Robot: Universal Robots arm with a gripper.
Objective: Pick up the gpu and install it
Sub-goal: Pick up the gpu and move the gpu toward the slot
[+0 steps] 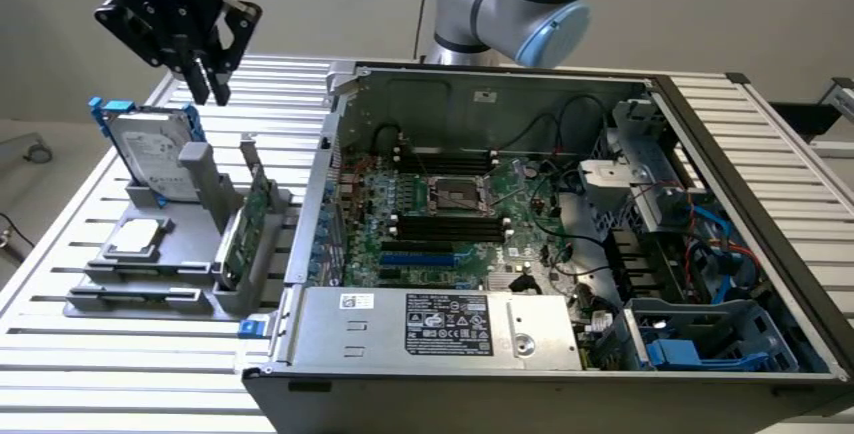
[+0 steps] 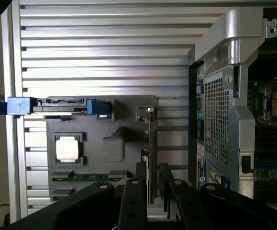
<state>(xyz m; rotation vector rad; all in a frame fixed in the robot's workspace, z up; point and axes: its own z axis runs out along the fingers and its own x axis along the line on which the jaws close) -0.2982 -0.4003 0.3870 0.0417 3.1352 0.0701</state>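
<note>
The gpu point(image 1: 248, 222) stands on edge in a slot of the grey holder point(image 1: 123, 276), green board face showing, at the exterior view's left beside the open computer case point(image 1: 400, 326). My gripper point(image 1: 207, 76) hangs well above the holder, farther back than the gpu, fingers pointing down. In the wrist view the gpu point(image 2: 148, 143) appears as a thin edge-on strip, and it lines up with the gap between my two black fingers point(image 2: 139, 179). The gripper point(image 2: 152, 181) is open and holds nothing.
A silver hard drive with blue rails point(image 1: 151, 142) stands upright at the holder's back. A CPU point(image 1: 138, 237) lies flat in its pocket. The case's motherboard point(image 1: 441, 204) lies exposed, with blue slots near its front. Slatted aluminium table point(image 1: 120, 374) surrounds everything.
</note>
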